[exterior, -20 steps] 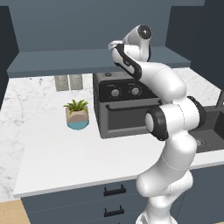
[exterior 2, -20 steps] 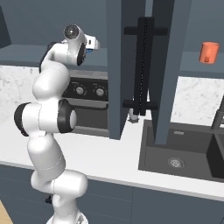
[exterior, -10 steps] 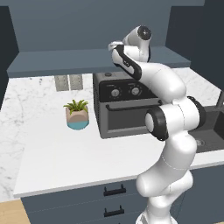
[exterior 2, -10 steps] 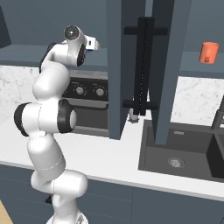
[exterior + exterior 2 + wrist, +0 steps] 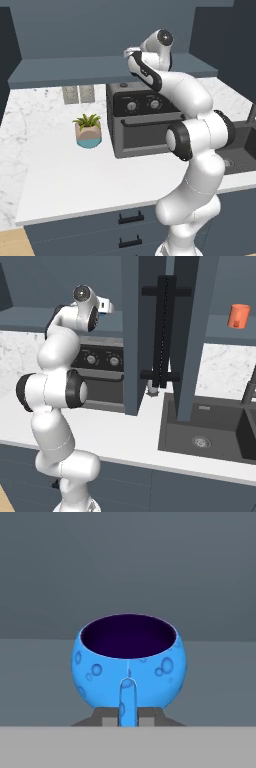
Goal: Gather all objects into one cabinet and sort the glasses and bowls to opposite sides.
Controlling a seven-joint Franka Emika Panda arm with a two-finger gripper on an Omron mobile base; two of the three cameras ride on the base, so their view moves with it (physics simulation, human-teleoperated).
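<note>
A small glossy blue mug (image 5: 100, 672) with a dark inside sits close in front of the hand view. My gripper (image 5: 128, 687) is shut on its handle, with one fingertip (image 5: 128, 704) on each side. In the right base view the gripper (image 5: 106, 307) is held high above the oven, left of the open slate-blue cabinet door (image 5: 132, 331) with its long black handles (image 5: 164, 331). An orange cup (image 5: 239, 315) stands on the cabinet shelf to the right. In the left base view the arm hides the gripper.
A black toaster oven (image 5: 145, 120) stands on the marble counter (image 5: 60, 175) under the arm. A potted plant (image 5: 88, 131) sits to its left. A dark sink (image 5: 205, 428) with a faucet (image 5: 248, 391) lies below the open cabinet.
</note>
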